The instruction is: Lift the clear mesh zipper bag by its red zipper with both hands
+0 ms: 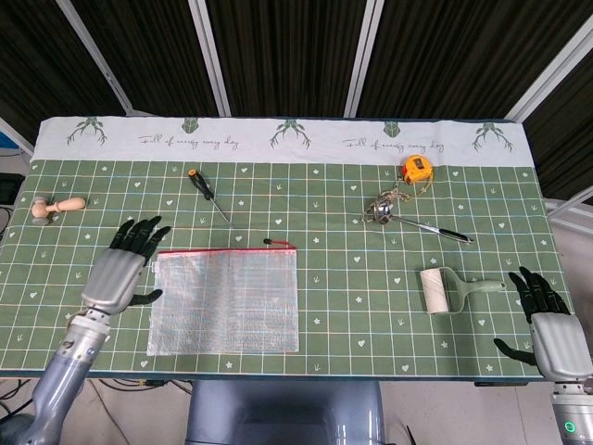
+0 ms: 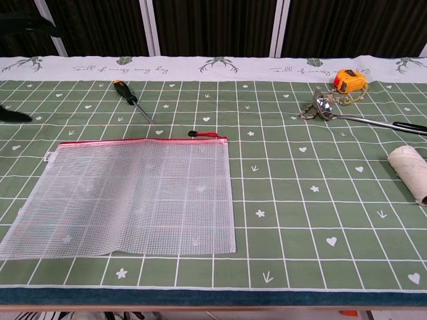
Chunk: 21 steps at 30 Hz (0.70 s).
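Bag (image 1: 225,301) first: it lies flat on the green cloth (image 1: 352,306), nearer the front edge, its long axis running side to side. The zipper (image 1: 227,249) is the bag's far edge, a thin red line along that same axis, ending at the bag's right far corner in a small dark pull (image 1: 268,241).

Left hand (image 1: 123,267) hovers just beside the bag's left edge, its fingers spread and pointing away from the robot, their tips about level with the zipper's left end. It holds nothing. So the zipper lies to that hand's right, and only a short sideways reach seems needed.

Right hand (image 1: 547,326) is well apart from the bag, out at the cloth's right front corner, fingers spread and empty. A lint roller (image 1: 447,287) lies between it and the bag.

My guess is the left hand takes the zipper's near end first, while the right must cross past the roller to reach the end by the pull.
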Each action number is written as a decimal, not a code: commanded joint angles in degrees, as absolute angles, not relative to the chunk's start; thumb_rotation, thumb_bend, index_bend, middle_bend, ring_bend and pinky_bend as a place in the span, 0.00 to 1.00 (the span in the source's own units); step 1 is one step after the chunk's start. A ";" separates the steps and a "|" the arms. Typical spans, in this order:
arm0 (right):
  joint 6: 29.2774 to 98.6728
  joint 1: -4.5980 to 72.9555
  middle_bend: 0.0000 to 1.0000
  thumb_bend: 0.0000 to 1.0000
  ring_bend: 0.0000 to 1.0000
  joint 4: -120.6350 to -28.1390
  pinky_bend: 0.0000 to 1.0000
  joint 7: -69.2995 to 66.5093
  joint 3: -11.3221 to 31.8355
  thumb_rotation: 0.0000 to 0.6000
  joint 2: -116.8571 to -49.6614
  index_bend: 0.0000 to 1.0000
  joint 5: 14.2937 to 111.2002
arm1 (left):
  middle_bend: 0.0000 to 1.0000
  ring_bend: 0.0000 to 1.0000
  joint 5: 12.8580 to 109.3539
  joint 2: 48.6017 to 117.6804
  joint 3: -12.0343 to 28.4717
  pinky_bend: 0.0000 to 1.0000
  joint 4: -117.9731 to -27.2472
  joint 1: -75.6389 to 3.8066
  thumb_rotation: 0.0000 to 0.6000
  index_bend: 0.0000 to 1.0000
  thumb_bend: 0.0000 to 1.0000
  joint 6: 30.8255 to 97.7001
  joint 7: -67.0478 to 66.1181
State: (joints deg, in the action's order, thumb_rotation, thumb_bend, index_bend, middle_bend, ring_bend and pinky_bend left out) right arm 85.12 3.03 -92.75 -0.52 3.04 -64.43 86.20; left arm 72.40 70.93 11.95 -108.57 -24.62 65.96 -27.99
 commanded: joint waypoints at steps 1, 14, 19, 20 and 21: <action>84.71 3.07 0.00 0.12 0.00 -92.93 0.19 -0.82 3.22 1.00 -64.33 0.00 85.59 | 0.01 0.00 62.51 77.83 17.52 0.00 -105.38 -32.81 1.00 0.16 0.15 61.58 -35.77; 83.73 3.19 0.00 0.13 0.00 -93.66 0.19 -2.17 3.64 1.00 -64.05 0.00 84.01 | 0.08 0.00 42.51 94.05 22.67 0.00 -88.18 -50.60 1.00 0.36 0.20 60.08 -49.26; 83.41 3.26 0.00 0.13 0.00 -93.93 0.19 -2.61 3.52 1.00 -63.87 0.00 84.10 | 0.10 0.00 38.32 98.91 23.65 0.00 -81.40 -55.69 1.00 0.40 0.22 59.83 -51.40; 83.39 3.26 0.00 0.13 0.00 -93.96 0.19 -2.66 3.50 1.00 -63.85 0.00 84.10 | 0.10 0.00 37.78 99.57 23.75 0.00 -80.51 -56.30 1.00 0.40 0.23 59.80 -51.61; 83.31 3.26 0.00 0.13 0.00 -94.02 0.19 -2.76 3.50 1.00 -63.81 0.00 84.03 | 0.10 0.00 37.05 100.57 23.80 0.00 -79.18 -57.17 1.00 0.41 0.23 59.65 -51.89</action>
